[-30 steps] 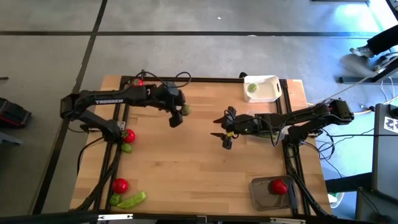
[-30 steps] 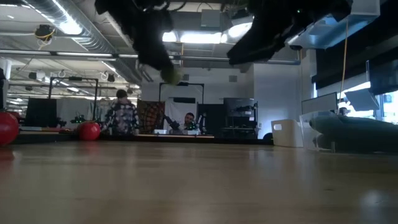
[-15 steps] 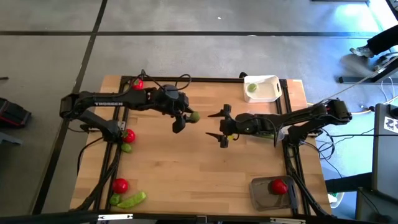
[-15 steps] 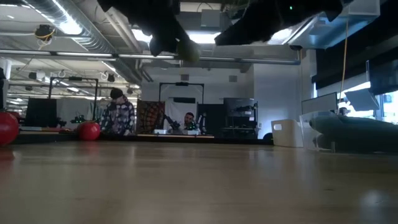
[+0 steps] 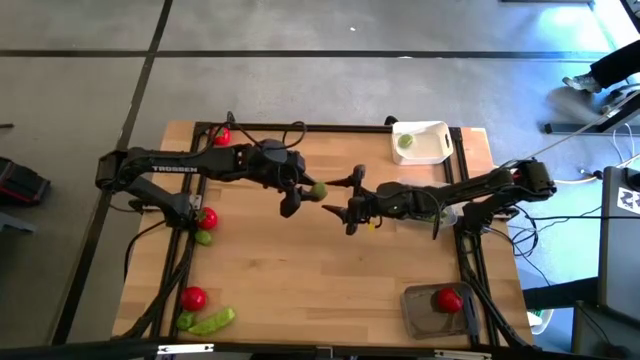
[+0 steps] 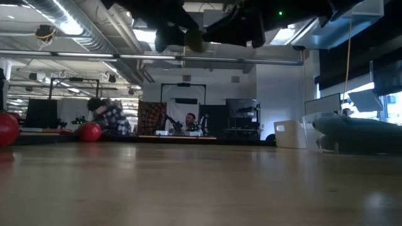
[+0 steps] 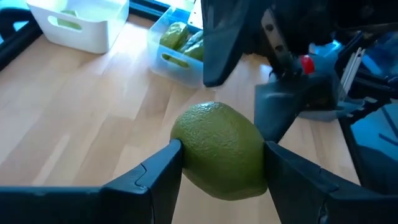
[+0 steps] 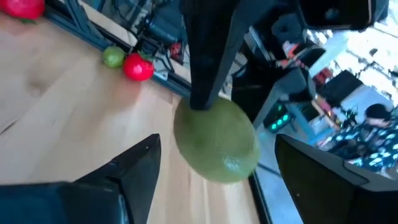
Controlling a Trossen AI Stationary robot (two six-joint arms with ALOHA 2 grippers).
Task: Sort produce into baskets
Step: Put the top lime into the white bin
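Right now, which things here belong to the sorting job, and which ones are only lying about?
Job:
lime held by left tool
right tool, open around it
white basket
grey basket
clear basket
tomatoes
pod

Not the job:
cables
bag on floor

The left arm reaches in from its side toward the middle of the tabletop (image 5: 300, 260), and its left gripper (image 5: 303, 195) is held up in the air with its two dark fingers (image 7: 163, 169) squeezed tight on a round green lime (image 5: 318, 188). The right arm stretches in from the other side, long and raised, so that the right gripper (image 5: 344, 205) meets the left one nose to nose near the middle. Its two fingers (image 8: 140, 163) are spread wide apart, one on each side of the lime without touching it.
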